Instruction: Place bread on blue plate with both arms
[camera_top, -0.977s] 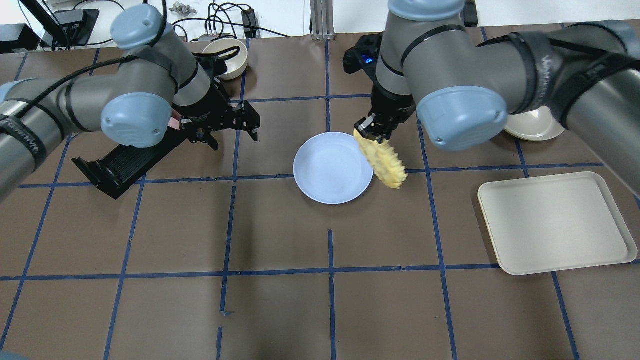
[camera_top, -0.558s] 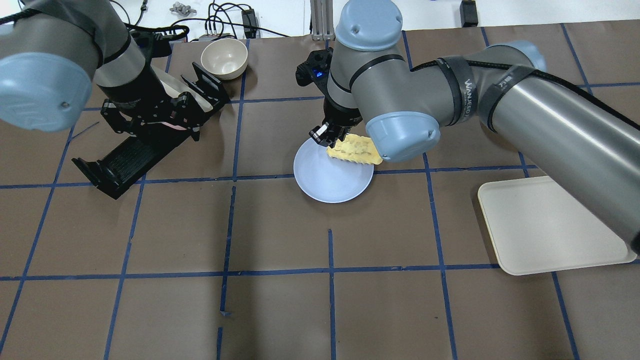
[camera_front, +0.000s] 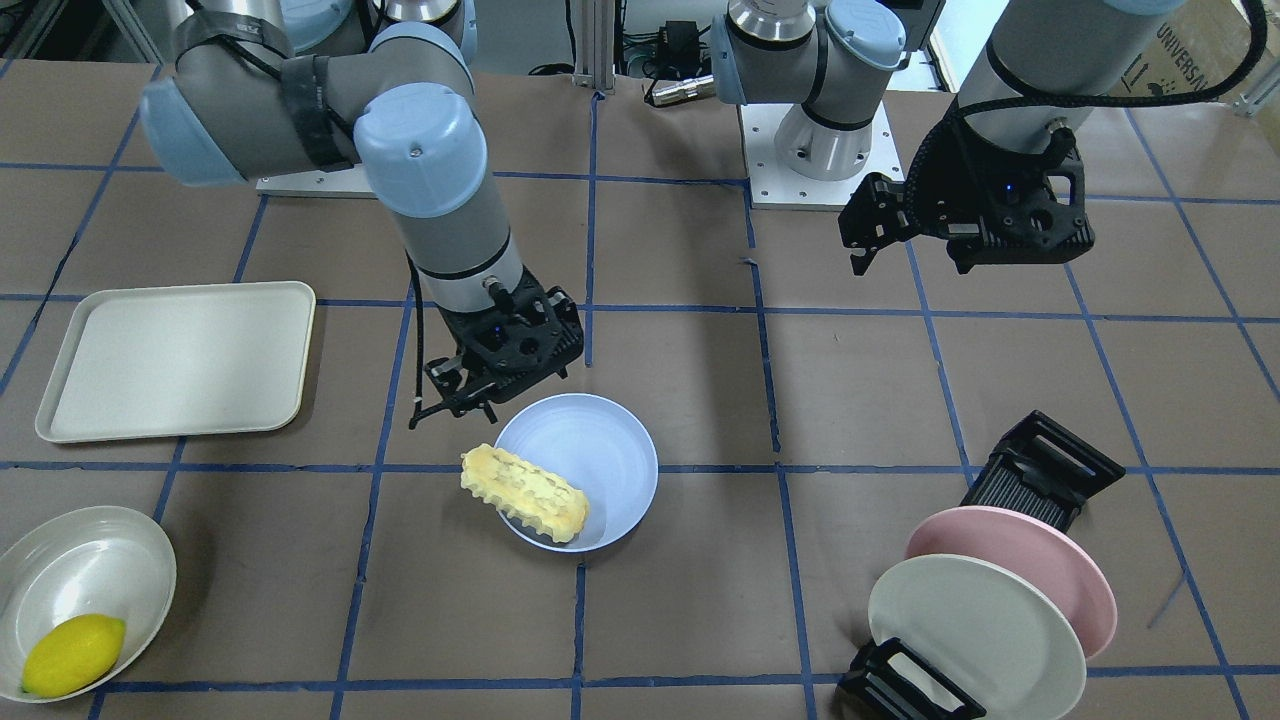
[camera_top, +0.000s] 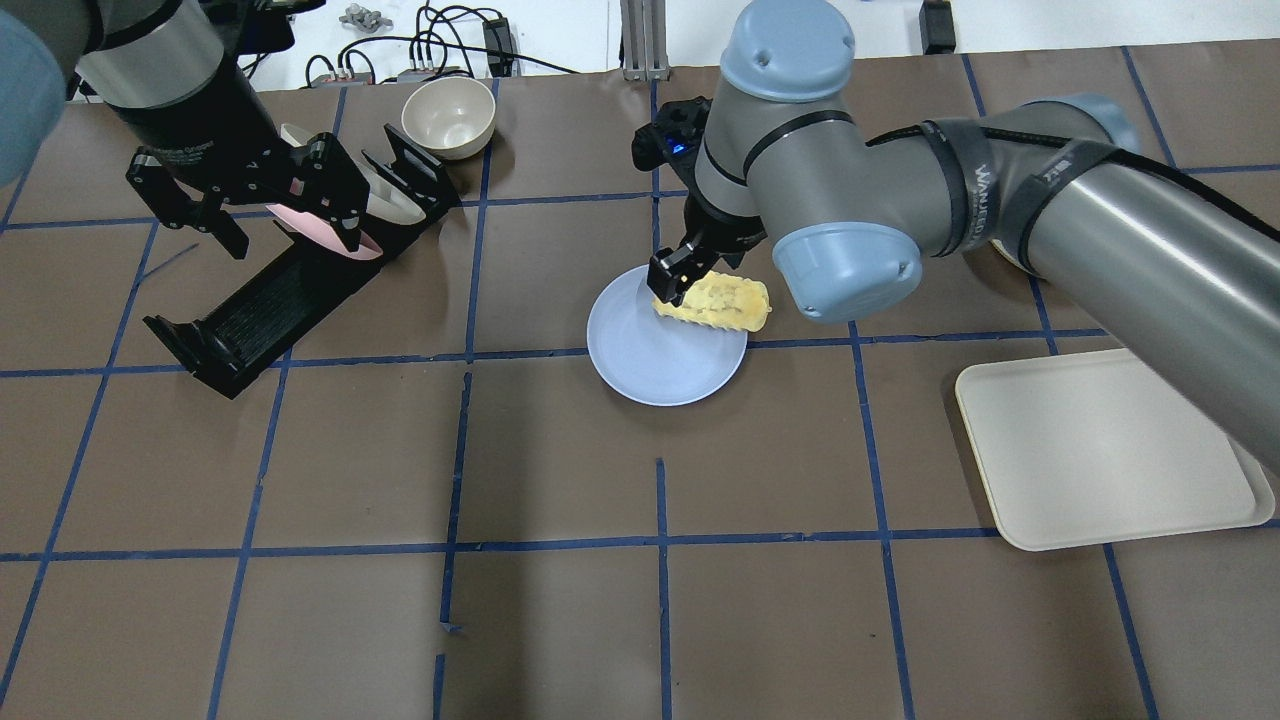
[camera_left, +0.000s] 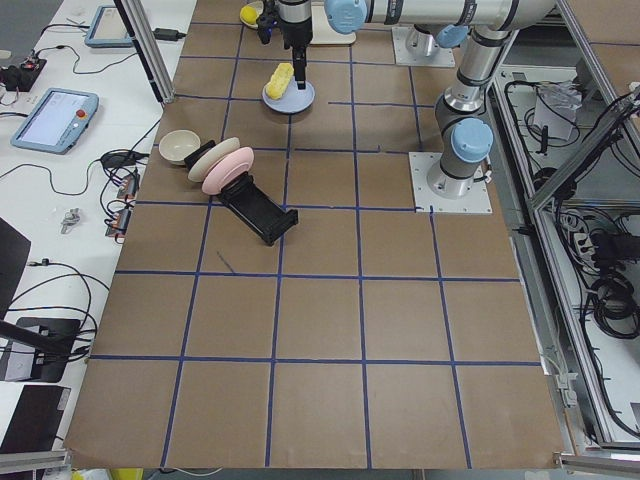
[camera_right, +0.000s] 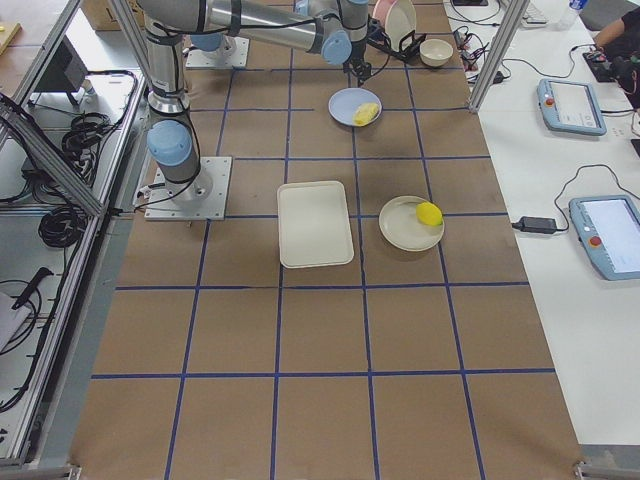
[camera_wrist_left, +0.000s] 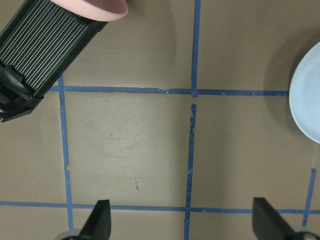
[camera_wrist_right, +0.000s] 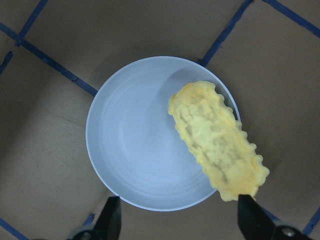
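Note:
The bread (camera_top: 715, 303) lies on the blue plate (camera_top: 640, 355), along its right side, with one end jutting over the rim. It also shows in the front view (camera_front: 523, 493) on the plate (camera_front: 600, 440), and in the right wrist view (camera_wrist_right: 217, 142) on the plate (camera_wrist_right: 135, 145). My right gripper (camera_top: 678, 277) hangs open and empty well above the bread; it also shows from the front (camera_front: 455, 405). My left gripper (camera_top: 295, 243) is open and empty, raised near the plate rack; its wrist view catches the plate's edge (camera_wrist_left: 307, 100).
A black rack (camera_front: 1040, 470) holds a pink plate (camera_front: 1010, 570) and an off-white plate (camera_front: 975, 635) at the robot's left. A cream tray (camera_top: 1100, 450) lies at the right. A small bowl (camera_top: 448, 115) sits at the back. A lemon (camera_front: 72, 652) lies in a shallow bowl.
My right gripper carried the bread over the plate, turned it flat, then opened and let it go. My left arm swung back and left toward the rack.

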